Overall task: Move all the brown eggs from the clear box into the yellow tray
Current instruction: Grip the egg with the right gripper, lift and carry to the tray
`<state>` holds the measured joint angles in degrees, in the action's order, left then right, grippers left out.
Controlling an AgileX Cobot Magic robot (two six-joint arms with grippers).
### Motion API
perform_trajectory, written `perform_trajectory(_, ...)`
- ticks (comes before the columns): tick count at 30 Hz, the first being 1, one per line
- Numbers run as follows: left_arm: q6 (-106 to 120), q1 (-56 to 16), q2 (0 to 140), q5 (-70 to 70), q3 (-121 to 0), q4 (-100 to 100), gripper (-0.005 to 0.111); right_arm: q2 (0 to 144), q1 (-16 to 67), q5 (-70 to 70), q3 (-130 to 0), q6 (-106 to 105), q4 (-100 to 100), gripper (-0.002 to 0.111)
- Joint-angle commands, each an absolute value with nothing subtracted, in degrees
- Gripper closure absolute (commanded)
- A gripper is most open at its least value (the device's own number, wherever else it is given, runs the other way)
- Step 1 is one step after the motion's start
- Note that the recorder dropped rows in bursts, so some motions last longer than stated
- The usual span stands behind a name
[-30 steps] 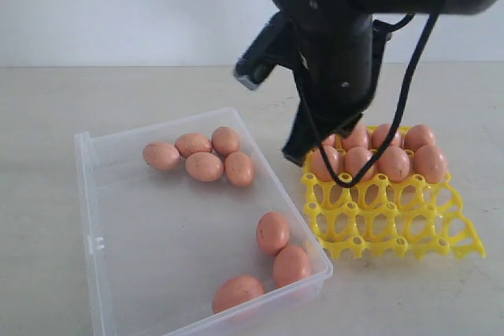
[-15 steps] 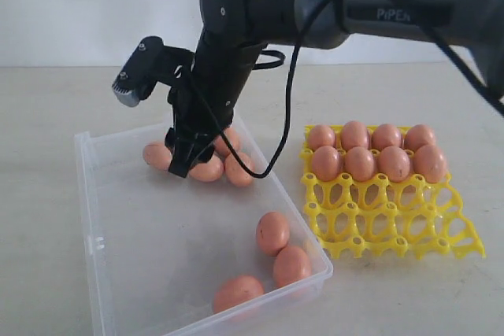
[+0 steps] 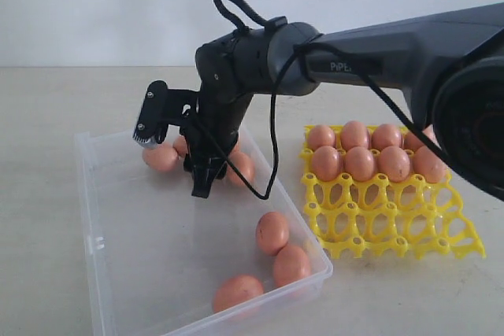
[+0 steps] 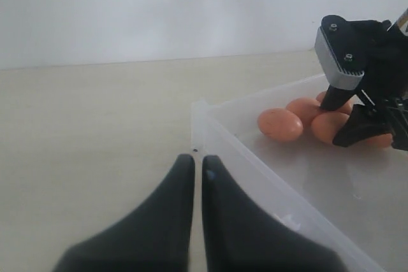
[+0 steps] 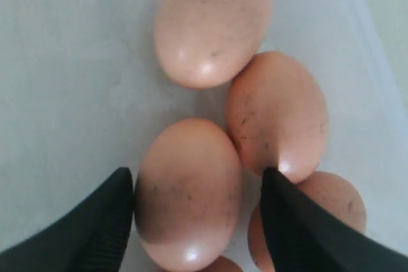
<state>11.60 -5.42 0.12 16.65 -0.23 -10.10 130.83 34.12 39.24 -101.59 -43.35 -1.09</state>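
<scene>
Right gripper [image 5: 196, 179] hovering released, fingers [image 5: 95, 227] straddling one brown egg [image 5: 188, 195]. Egg lying on side in clear box [image 3: 90, 194], long axis running parallel to fingers. Straddle showing only in right wrist view; arm hiding it in exterior view. Box holding far-end cluster plus three near right corner. Yellow tray [image 3: 394, 234] carrying eight in two far rows. Left gripper [image 4: 193, 160] clenched, empty, beside box corner.

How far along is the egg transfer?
Done: eight brown oval eggs fill two rows of the yellow plastic lattice tray. In hand: right claw open, straddling one egg in the clear plastic rectangular box, not yet gripped. Left: that far cluster plus three eggs at the box's near corner.
</scene>
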Motion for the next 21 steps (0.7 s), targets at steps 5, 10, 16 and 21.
perform_trajectory(5, 11.63, -5.72, 0.0, 16.25, 0.0, -10.0, 0.103, 133.92, 33.81, 35.96, -101.89, -40.52, -1.98, 0.06)
perform_trajectory(10, 11.63, -5.72, 0.0, 16.25, 0.0, -10.0, 0.103, 133.79, 33.81, 35.82, -101.89, -37.73, -1.98, 0.09)
perform_trajectory(16, 11.63, -5.72, 0.0, 16.25, 0.0, -10.0, 0.103, 132.63, 33.81, 39.89, -101.89, -31.19, 1.6, 0.108)
perform_trajectory(21, 11.63, -5.72, 0.0, 16.25, 0.0, -10.0, 0.103, 123.48, 33.54, 37.24, -95.46, -31.86, 19.47, 0.108)
